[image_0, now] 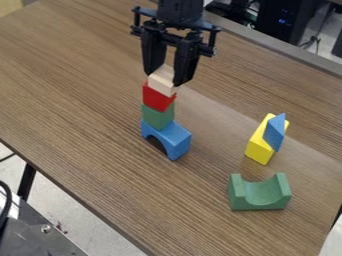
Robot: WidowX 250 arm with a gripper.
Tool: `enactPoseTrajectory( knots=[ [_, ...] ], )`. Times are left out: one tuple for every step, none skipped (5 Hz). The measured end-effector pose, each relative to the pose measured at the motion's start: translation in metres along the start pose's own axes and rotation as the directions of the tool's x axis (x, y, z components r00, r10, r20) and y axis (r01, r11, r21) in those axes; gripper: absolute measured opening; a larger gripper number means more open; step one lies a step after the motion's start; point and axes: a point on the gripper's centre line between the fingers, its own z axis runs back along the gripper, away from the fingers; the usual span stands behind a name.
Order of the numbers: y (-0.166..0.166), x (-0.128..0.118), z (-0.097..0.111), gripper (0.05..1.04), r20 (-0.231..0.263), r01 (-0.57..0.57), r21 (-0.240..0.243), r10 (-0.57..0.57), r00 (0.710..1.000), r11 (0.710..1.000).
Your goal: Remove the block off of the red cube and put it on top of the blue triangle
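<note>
The black gripper (168,77) hangs above the left-centre of the table, pointing down, shut on the pale wooden block (161,81). The block is at the top of a stack, right over the red cube (157,97), and part of it is hidden by the fingers. Whether block and cube touch I cannot tell for sure. Farther right, the blue triangle (274,132) stands with a point upward, against or on a yellow block (260,148); the exact contact is unclear.
Beneath the red cube are a green cube (157,116) and a blue arch (168,138). A green curved block (259,192) sits near the front right of the wooden table (87,85). The table's edge runs along the lower left.
</note>
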Motion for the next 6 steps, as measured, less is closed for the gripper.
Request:
enactPoseTrajectory(
  knots=[
    [0.000, 0.000, 0.002, 0.543, 0.011, -0.007, 0.002, 0.007, 1.000, 1.000],
    [-0.017, 0.003, 0.018, 0.543, 0.073, 0.036, 0.039, -0.039, 0.997, 0.999],
    [-0.062, 0.008, 0.031, 0.543, 0.130, 0.172, 0.094, -0.184, 0.974, 0.981],
    [-0.087, 0.007, 0.032, 0.543, 0.143, 0.244, 0.108, -0.258, 0.955, 0.964],
    [-0.112, 0.013, 0.011, 0.542, 0.111, 0.299, 0.069, -0.305, 0.946, 0.952],
    [-0.143, 0.021, -0.003, 0.542, 0.130, 0.314, 0.013, -0.313, 0.941, 0.949]
  ],
)
